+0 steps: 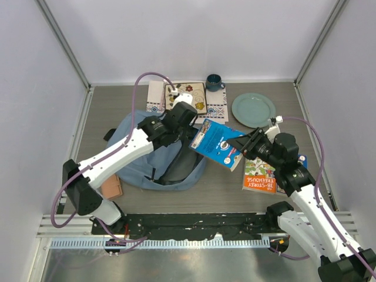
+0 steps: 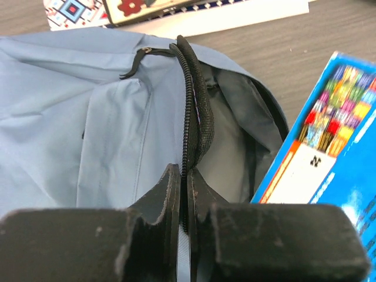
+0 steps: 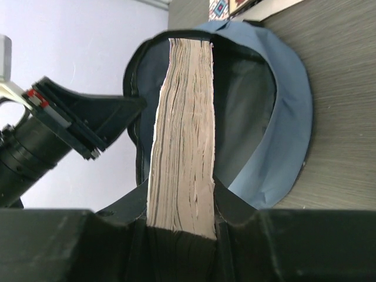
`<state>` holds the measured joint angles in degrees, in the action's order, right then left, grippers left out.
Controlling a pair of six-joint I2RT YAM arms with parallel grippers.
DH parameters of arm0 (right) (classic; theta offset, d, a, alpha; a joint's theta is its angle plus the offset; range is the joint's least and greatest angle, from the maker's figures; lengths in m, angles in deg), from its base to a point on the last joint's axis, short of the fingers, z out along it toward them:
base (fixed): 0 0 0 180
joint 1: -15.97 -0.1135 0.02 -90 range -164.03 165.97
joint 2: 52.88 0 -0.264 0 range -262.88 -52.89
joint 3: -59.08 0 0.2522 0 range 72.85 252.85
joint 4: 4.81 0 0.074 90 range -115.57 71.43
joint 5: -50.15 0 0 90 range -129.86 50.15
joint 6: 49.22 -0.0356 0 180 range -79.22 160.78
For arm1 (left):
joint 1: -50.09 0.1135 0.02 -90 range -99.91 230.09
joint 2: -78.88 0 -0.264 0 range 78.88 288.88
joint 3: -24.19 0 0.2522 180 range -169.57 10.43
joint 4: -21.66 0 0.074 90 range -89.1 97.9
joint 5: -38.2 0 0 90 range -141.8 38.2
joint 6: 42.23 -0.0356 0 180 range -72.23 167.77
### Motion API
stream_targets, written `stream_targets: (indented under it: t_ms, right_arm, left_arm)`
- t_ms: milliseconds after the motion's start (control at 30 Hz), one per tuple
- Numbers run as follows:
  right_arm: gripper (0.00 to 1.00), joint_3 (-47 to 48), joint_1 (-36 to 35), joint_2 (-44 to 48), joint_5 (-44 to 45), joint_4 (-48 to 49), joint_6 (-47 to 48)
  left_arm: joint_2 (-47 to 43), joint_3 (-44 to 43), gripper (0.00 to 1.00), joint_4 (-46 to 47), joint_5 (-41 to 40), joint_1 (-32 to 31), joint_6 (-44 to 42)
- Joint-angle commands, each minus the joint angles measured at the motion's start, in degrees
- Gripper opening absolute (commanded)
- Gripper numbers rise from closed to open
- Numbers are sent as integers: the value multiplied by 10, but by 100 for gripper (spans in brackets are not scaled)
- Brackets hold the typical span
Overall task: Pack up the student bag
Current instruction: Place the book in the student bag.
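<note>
Top external view has the student bag (image 1: 141, 170) lying left of centre on the table (image 1: 106, 106), its mouth gaping toward the right; the left gripper (image 2: 183, 176) has its fingers nipped tight on the bag's zipper rim; the right gripper (image 3: 181, 202) clamps a thick blue book (image 1: 214, 141) between its fingers, held just at the opening; a second book (image 1: 259, 175) lies beside that arm.
</note>
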<state>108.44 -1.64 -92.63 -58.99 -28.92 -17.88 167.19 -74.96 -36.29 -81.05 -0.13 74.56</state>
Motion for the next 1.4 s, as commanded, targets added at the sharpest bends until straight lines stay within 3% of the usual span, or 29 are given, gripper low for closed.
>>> stream_targets:
  t_ms: [0,500,733,967,1133,1367]
  right_arm:
    - [1,7,-1,-2,-94,66,-13]
    - [1,-13,-13,-148,-164,220,-52]
    - [1,13,-112,-210,-58,198,-30]
    - [1,12,-170,-275,-3,263,-62]
    - [1,25,-204,-344,61,330,-72]
    - [1,47,-232,-450,64,502,-143]
  left_arm:
    - [-41,-36,8,-6,-42,1,14]
    - [-99,25,12,47,-7,1,13]
    - [-100,22,12,54,-9,1,16]
    - [-102,17,10,67,8,1,15]
    - [-110,23,9,81,24,0,17]
    - [-125,28,9,109,38,1,6]
